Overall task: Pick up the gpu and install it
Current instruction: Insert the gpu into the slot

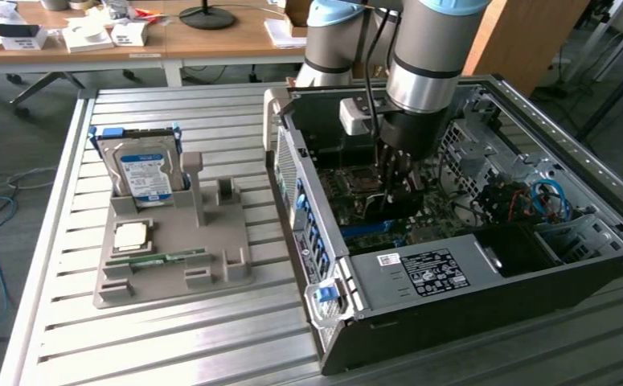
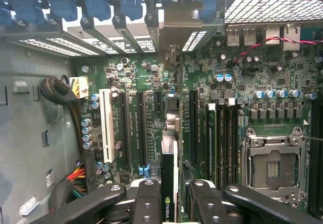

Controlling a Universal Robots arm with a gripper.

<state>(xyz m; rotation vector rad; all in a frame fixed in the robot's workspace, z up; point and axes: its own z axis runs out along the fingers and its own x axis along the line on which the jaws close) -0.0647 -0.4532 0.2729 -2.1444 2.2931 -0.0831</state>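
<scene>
Here the arm reaches down into an open computer case [image 1: 397,342] lying on its side on the slatted metal table [image 1: 182,346], and the tool [image 1: 391,191] hangs low over the motherboard [image 2: 151,82]. In the wrist view its black fingers [image 2: 149,201] are pinched on either side of the gpu [image 2: 168,176], which is seen edge-on as a thin dark strip with a green logo near the grip. The card stands on edge, running away from the tool toward the case's rear wall, where its metal end bracket [image 2: 174,30] sits among the slot covers with blue clips [image 2: 101,4]. It lies in line with the long black expansion slots, between the white slot [image 2: 106,125] on one side and the bare processor socket [image 2: 272,166] on the other. Whether its lower edge is seated in a slot cannot be told. On the exterior view's left, well apart from the case, a grey holder [image 1: 172,281] carries an upright hard drive [image 1: 143,173] with a blue label, a square processor chip [image 1: 131,235] and a narrow green memory stick [image 1: 161,259].
</scene>
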